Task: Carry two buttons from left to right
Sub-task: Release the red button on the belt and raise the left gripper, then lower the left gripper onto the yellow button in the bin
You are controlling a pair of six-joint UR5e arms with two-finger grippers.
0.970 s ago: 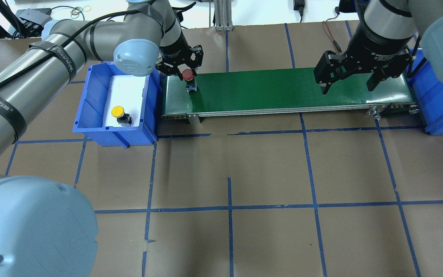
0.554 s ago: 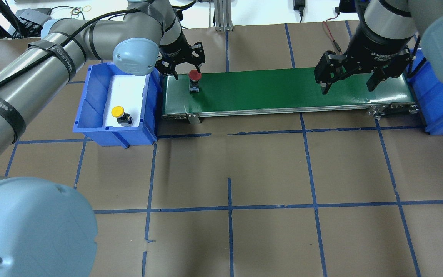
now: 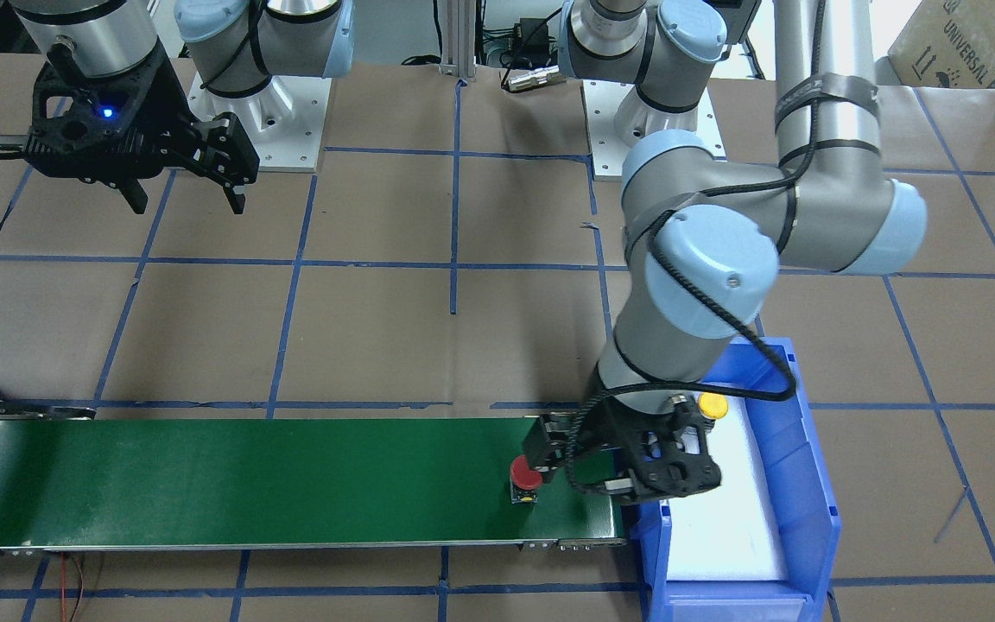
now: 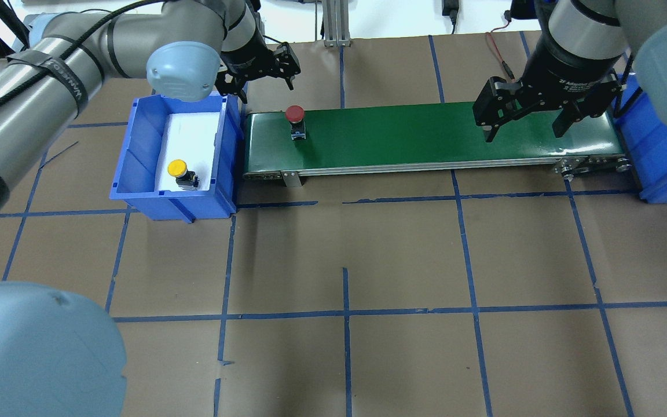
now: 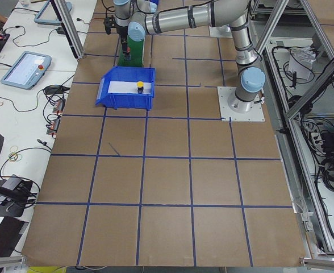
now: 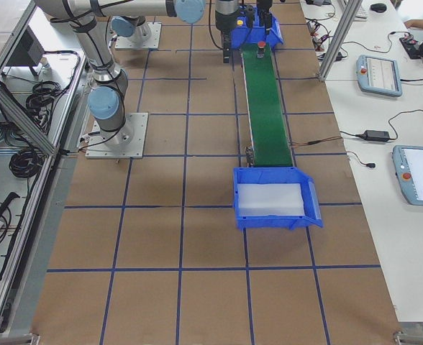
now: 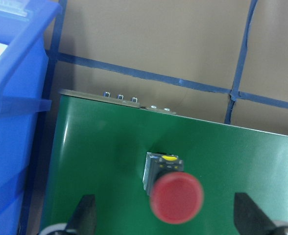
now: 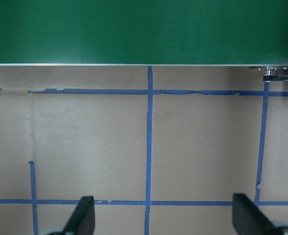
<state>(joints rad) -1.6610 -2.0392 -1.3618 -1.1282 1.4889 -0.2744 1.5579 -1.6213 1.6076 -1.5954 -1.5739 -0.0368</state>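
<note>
Two buttons, split across two spots. The red button [image 4: 294, 114] stands upright, cap up, on the green belt [image 4: 426, 136] near its left end, roughly mid-width, with nothing touching it. The yellow button [image 4: 178, 168] sits on the white liner [image 4: 191, 130] inside the left blue bin [image 4: 136, 145], toward the liner's robot-side edge. That bin butts against the belt's left end. The left gripper [image 4: 266, 87] hangs above the belt's far left corner, clear of the red button, jaws spread wide and empty. Its wrist camera looks down on the red cap, framed between the two fingertips [image 7: 85, 213] but well below them. The right gripper [image 4: 522, 134] hovers over the table on the robot's side of the belt, jaws also spread wide, nothing in them. Its wrist camera shows only the belt's edge and taped brown table [image 4: 403, 255]. The right blue bin [image 6: 276, 215] stands at the belt's right end, with only a white liner visible inside. A person's hand [image 6: 416, 24] shows at the far edge of the right side view, by the bench with the tablets.
</note>
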